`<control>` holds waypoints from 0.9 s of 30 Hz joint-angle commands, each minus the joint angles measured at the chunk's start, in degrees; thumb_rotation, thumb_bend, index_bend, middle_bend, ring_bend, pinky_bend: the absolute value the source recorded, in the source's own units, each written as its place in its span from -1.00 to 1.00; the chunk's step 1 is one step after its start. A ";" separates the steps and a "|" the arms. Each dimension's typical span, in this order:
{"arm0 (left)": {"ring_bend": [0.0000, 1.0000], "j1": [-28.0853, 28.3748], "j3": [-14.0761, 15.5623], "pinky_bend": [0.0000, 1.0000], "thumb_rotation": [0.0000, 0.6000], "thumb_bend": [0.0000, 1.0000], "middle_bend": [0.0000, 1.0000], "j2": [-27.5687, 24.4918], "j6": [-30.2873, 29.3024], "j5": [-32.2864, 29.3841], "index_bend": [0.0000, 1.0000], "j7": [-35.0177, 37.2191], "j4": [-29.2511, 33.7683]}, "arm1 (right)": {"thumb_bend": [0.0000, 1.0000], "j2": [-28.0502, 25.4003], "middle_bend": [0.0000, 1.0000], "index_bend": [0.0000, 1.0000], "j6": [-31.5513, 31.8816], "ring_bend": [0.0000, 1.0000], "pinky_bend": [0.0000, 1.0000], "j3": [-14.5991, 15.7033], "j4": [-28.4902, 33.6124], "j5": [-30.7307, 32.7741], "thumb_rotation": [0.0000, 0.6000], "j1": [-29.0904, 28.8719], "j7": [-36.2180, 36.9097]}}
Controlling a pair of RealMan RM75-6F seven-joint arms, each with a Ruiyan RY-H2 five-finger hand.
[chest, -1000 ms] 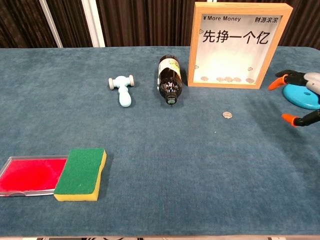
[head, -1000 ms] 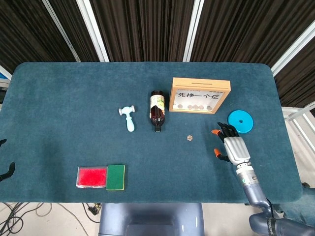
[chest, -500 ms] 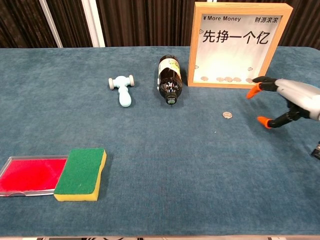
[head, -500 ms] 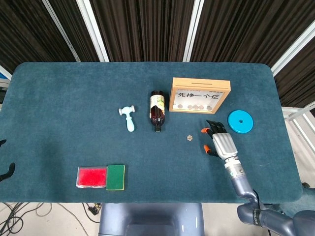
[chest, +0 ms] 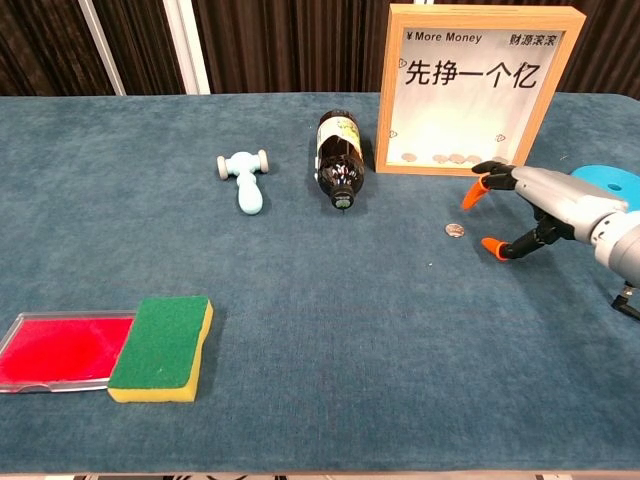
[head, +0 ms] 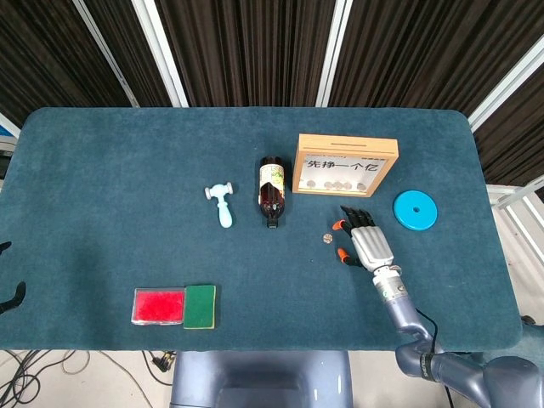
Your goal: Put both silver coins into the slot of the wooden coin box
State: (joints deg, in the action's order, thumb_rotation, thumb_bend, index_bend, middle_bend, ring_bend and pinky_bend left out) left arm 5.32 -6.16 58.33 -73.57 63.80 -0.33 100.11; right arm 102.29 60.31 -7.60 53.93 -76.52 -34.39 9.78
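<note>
Silver shows in one coin [head: 326,238] beside the empty, spread right hand [head: 364,245]; a second, perhaps hidden.

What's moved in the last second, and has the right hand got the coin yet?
The right hand has slid left from beside the blue disc toward the silver coin, fingers spread. It holds nothing; the coin lies just off its fingertips, untouched. Coin, wooden coin box, bottle and the other items have not shifted.
</note>
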 commanded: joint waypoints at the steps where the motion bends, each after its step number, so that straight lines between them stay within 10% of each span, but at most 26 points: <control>1: -1.00 0.03 0.00 -1.00 1.00 -0.21 -1.00 -0.03 0.08 -0.13 -0.75 -0.01 0.01 | -0.13 0.98 -0.85 -0.23 0.08 -1.00 -1.00 -0.23 -1.26 -0.56 1.00 -0.25 0.82; 27: -1.00 0.12 0.03 -1.00 1.00 -0.21 -1.00 -0.07 0.00 -0.59 -0.75 -0.24 0.10 | -0.13 4.46 -0.85 -0.11 -0.35 -1.00 -1.00 -0.94 -5.84 -2.19 1.00 -0.57 3.24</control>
State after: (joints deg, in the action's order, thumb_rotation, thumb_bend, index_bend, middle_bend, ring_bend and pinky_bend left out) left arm 5.45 -6.13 58.26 -73.57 63.22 -0.58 100.20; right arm 106.72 60.00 -8.56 48.10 -78.68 -34.96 12.97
